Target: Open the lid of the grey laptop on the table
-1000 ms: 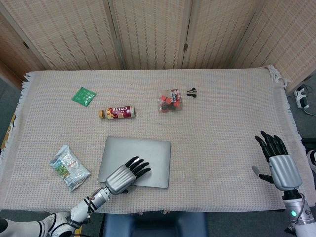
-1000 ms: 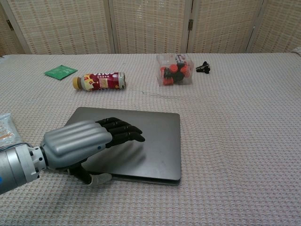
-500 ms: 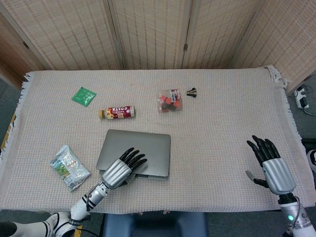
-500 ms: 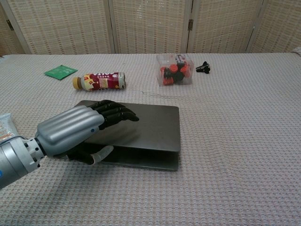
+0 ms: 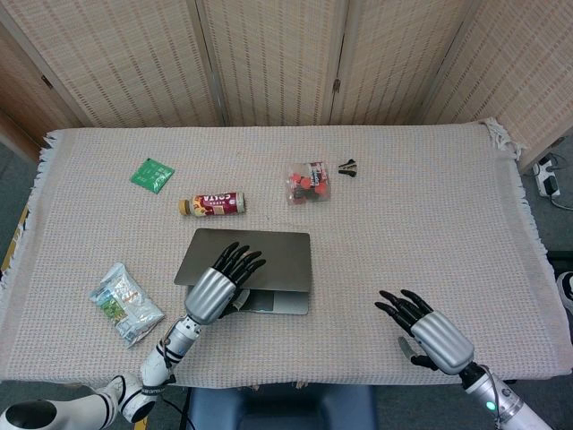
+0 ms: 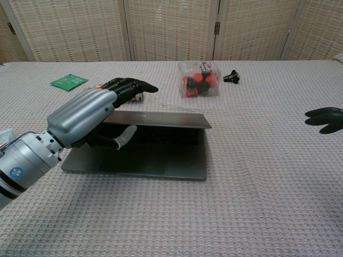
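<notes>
Bottle [image 5: 213, 204] label lettering (blurred, unreadable)

A table [image 5: 430, 206] under a woven beige cloth carries a grey laptop [image 5: 255, 300] at lower centre, a snack bag [image 5: 125, 303] lower left, and a green packet [image 5: 151, 175], bottle [image 5: 211, 204], clear box [image 5: 308, 183] and black clip [image 5: 348, 167] across the upper middle.

Grey laptop [image 5: 269, 260], beige woven tablecloth [image 5: 403, 206], green packet [image 5: 152, 175], red-labelled bottle [image 5: 213, 204], clear box of red and black pieces [image 5: 309, 183], silver-backed hands with black fingers [image 5: 235, 262]
</notes>
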